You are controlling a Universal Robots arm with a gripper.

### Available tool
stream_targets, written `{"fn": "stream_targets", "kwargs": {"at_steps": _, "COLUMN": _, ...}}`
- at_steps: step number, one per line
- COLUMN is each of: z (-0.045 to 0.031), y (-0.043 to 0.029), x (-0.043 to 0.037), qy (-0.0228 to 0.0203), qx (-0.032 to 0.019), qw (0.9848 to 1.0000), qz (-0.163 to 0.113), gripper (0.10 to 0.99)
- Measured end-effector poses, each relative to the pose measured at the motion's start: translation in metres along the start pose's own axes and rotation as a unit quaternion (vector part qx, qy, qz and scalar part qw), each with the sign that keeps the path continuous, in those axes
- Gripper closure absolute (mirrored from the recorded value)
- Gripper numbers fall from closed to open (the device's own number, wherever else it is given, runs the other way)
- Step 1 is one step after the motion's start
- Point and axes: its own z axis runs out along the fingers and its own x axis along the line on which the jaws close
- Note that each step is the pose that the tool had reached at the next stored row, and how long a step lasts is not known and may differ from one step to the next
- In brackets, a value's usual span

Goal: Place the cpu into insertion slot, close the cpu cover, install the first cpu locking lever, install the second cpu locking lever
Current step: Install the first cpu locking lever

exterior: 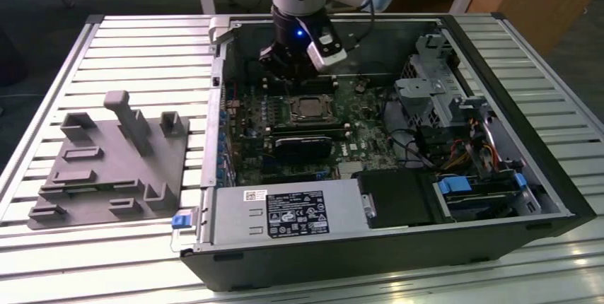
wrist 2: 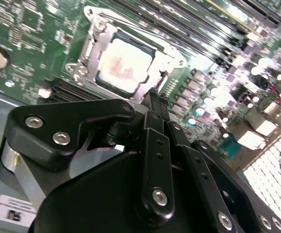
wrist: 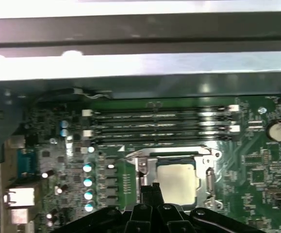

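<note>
Slatted table [exterior: 141,42] holds one computer case [exterior: 378,258], label [exterior: 297,213] print unreadable; one cpu [wrist 2: 125,65] lies framed by the cpu cover [wrist 2: 90,48], near the gripper [wrist 2: 158,94], jaws closed on nothing.

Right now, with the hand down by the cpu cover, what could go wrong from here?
1. The hand has its fingertips closed together at the edge of the cpu cover, which lies around the cpu. A sideways slip could scrape the cpu's pale metal face.
2. Small capacitors stand in a row beside the cpu cover, close to the hand in the first wrist view. A wide sweep might knock them.
</note>
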Motion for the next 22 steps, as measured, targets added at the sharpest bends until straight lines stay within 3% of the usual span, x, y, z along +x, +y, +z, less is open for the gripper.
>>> {"fn": "stream_targets", "kwargs": {"at_steps": 14, "z": -0.0003, "y": -0.0018, "x": 0.0333, "qy": 0.0, "qx": -0.0008, "qw": 1.0, "qz": 0.0, "gripper": 0.98}}
{"fn": "stream_targets", "kwargs": {"at_steps": 15, "z": -0.0004, "y": -0.0019, "x": 0.0339, "qy": 0.0001, "qx": -0.0035, "qw": 1.0, "qz": 0.0, "gripper": 0.98}}
{"fn": "stream_targets", "kwargs": {"at_steps": 17, "z": -0.0004, "y": -0.002, "x": 0.035, "qy": 0.0007, "qx": -0.0154, "qw": 0.9999, "qz": 0.0, "gripper": 0.98}}
{"fn": "stream_targets", "kwargs": {"at_steps": 22, "z": -0.0005, "y": -0.0022, "x": 0.038, "qy": 0.0032, "qx": -0.0599, "qw": 0.9982, "qz": 0.001, "gripper": 0.98}}
